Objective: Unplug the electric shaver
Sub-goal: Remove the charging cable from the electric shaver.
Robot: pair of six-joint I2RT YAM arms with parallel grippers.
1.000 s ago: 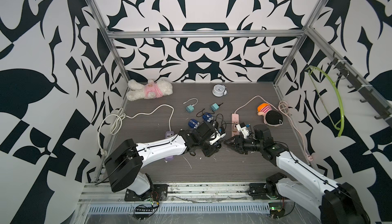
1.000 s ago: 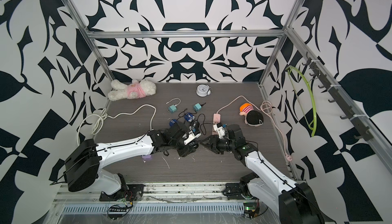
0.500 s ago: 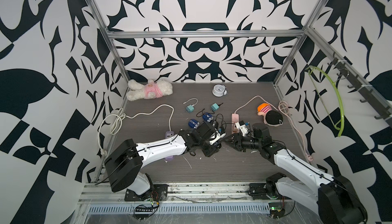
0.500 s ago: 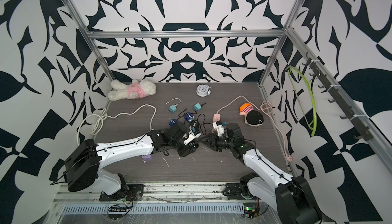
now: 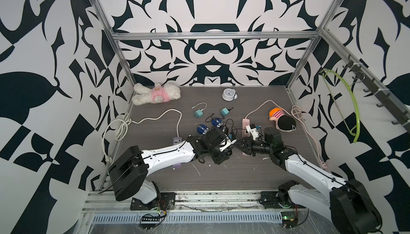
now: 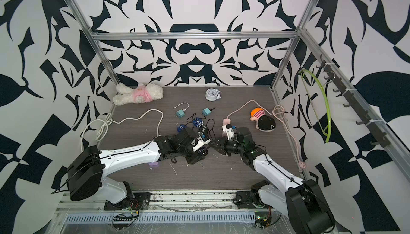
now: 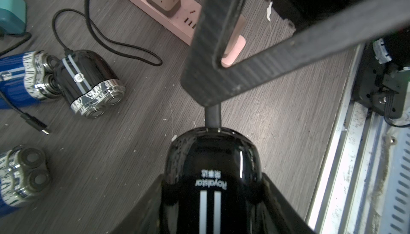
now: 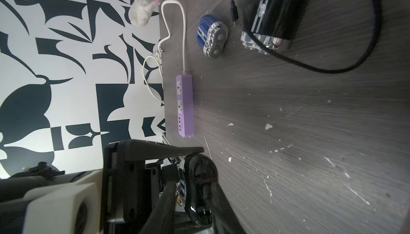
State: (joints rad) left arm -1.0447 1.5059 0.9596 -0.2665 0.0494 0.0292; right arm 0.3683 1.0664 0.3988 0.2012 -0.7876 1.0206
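Observation:
The electric shaver (image 7: 213, 155) is glossy black with two white stripes, and my left gripper (image 7: 211, 186) is shut on its body, well above the floor. A short black plug (image 7: 212, 117) sticks out of the shaver's free end. My right gripper (image 7: 207, 95) reaches in from the opposite side, its two fingers meeting on that plug. In both top views the left gripper (image 5: 229, 147) (image 6: 203, 147) and right gripper (image 5: 238, 145) (image 6: 213, 144) meet tip to tip over the floor's middle. In the right wrist view the right gripper (image 8: 193, 182) has the shaver's end (image 8: 200, 170) between its fingers.
A pink power strip (image 7: 188, 20) with a beige adapter lies just behind the grippers. Another black shaver (image 7: 86, 82) with a looping cable, blue shavers (image 8: 210, 35), teal chargers (image 5: 198, 113) and a purple power strip (image 8: 185, 104) lie nearby. A plush toy (image 5: 155, 93), clock (image 5: 228, 93) and doll (image 5: 281, 119) sit further back.
My right gripper has moved slightly further back to the shaver's end and its jaws have narrowed onto the plug. The left arm and the shaver have stayed put.

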